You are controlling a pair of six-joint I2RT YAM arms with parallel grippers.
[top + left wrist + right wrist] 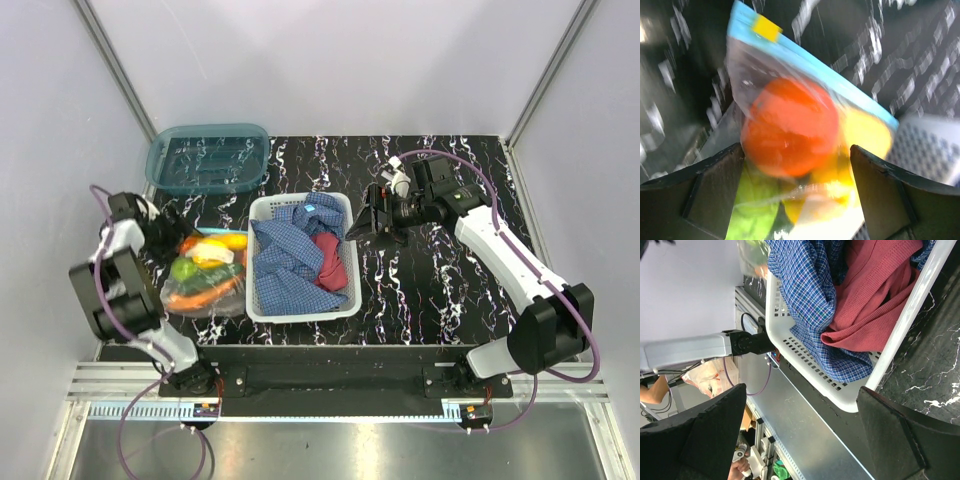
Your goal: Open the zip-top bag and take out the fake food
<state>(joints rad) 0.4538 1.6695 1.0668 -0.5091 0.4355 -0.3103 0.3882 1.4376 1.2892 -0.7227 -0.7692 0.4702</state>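
Observation:
The zip-top bag point(205, 272) lies on the table left of the white basket. The fake food point(212, 250) is inside it. In the left wrist view the bag point(760, 75) fills the middle and bottom of the frame. Its light blue zip strip point(840, 82) runs along the top, with a yellow tab at its left end. An orange piece point(790, 127), a yellow piece point(867, 135) and a lime-green piece point(752, 212) show through the plastic. My left gripper point(168, 228) point(797, 195) is open, its fingers on either side of the bag's mouth end. My right gripper point(375, 222) point(800, 440) is open and empty beside the basket's right rim.
A white basket point(300, 312) point(850, 395) in the middle holds a blue checked cloth point(290, 260) and a red cloth point(332, 262). A teal translucent bin point(208, 158) stands at the back left. Grey walls close in both sides.

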